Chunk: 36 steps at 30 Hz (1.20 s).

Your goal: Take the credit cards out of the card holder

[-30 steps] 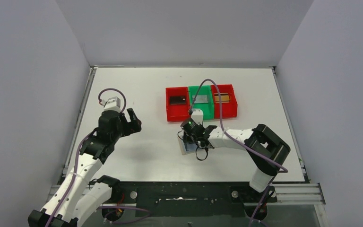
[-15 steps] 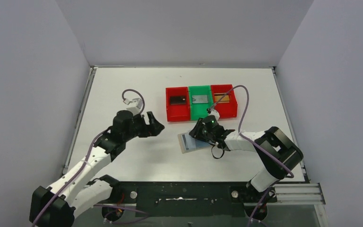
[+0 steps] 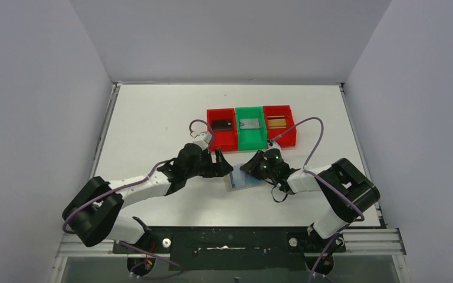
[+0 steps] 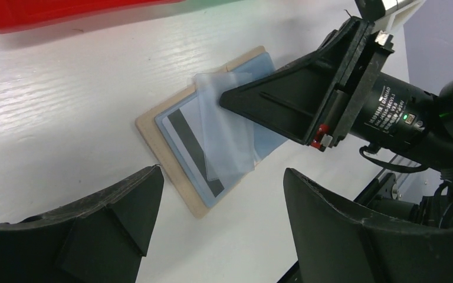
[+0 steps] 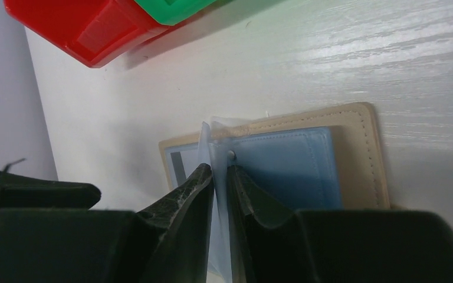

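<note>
- The card holder's (image 5: 360, 159) clear sleeve (image 4: 227, 141) is pinched by the right gripper (image 5: 219, 171).
- The striped credit card (image 4: 189, 141) is exposed leftward, nearest the wide-open left gripper (image 4: 221, 188).

Bright, even light, soft shadows, possibly slight wrist-view blur.

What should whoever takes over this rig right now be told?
Left gripper: open, hovering beside the card holder, empty.
Right gripper: shut on the holder's clear sleeve.
Done: dark card, silver-grey card and gold-brown card lie in the bins, one each.
Left: a striped card shows inside the open holder; take it out.
</note>
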Tool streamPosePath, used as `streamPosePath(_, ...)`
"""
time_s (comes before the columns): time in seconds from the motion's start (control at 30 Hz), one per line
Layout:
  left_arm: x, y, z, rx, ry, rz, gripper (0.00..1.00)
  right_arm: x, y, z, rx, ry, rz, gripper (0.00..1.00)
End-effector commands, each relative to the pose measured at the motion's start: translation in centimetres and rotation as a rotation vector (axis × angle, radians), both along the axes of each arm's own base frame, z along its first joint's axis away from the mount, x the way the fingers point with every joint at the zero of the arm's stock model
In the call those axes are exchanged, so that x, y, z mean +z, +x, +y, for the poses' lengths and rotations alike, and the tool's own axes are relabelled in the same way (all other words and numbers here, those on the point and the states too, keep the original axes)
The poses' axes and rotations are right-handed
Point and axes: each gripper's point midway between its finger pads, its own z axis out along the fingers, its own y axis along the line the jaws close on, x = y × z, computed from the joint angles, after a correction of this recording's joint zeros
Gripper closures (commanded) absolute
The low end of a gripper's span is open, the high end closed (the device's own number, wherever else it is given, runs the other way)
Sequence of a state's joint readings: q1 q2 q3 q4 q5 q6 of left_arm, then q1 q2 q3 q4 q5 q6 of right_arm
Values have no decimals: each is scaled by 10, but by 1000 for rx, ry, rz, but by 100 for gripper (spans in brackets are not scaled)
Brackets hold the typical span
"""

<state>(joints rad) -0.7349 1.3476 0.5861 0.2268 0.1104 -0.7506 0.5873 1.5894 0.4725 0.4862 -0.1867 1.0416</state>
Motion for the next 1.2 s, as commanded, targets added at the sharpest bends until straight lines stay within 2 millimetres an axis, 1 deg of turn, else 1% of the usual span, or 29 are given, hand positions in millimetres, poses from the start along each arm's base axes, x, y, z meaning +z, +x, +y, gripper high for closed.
streamPosePath(0.0, 31, 20, -38, -37, -133, -87, 25, 11, 8, 1, -19, 85, -40, 83)
streamPosePath(0.07, 20, 19, -43, -46, -127, -67, 26, 9, 5, -1, -22, 111, -39, 83)
streamPosePath(0.1, 26, 24, -50, -54, -143, -76, 26, 8, 6, -3, -30, 123, -39, 82)
streamPosePath(0.2, 20, 25, -62, -95, -150, -64, 26, 8, 6, -4, -33, 164, -44, 82)
streamPosePath(0.23, 16, 24, -66, -109, -148, -54, 27, 7, 5, -5, -36, 173, -43, 82)
streamPosePath(0.4, 3, 22, -76, -150, -144, -25, 28, 5, 4, -8, -42, 204, -47, 81)
streamPosePath(0.5, -21, 23, -71, -107, -91, 47, 30, 3, 4, -10, -51, 201, -39, 78)
streamPosePath(0.57, -30, 22, -68, -83, -89, 71, 32, 1, 4, -14, -59, 193, -39, 78)
streamPosePath(0.63, -35, 19, -66, -77, -90, 84, 32, 1, 3, -17, -66, 195, -43, 76)
streamPosePath(0.73, -40, 14, -65, -86, -98, 104, 34, 2, 2, -18, -56, 191, -46, 75)
streamPosePath(0.8, -44, 11, -64, -88, -97, 122, 37, 2, 1, -20, -46, 178, -50, 74)
streamPosePath(0.9, -48, 9, -63, -93, -96, 131, 41, 2, -1, -22, -38, 154, -51, 69)
streamPosePath(0.97, -51, 8, -63, -92, -89, 144, 42, 2, -2, -24, -35, 138, -57, 69)
streamPosePath(1.0, -53, 8, -62, -90, -85, 145, 43, 3, -2, -25, -34, 132, -58, 69)
streamPosePath(1.17, -52, 8, -63, -91, -85, 140, 47, 6, -2, -27, -31, 106, -64, 77)
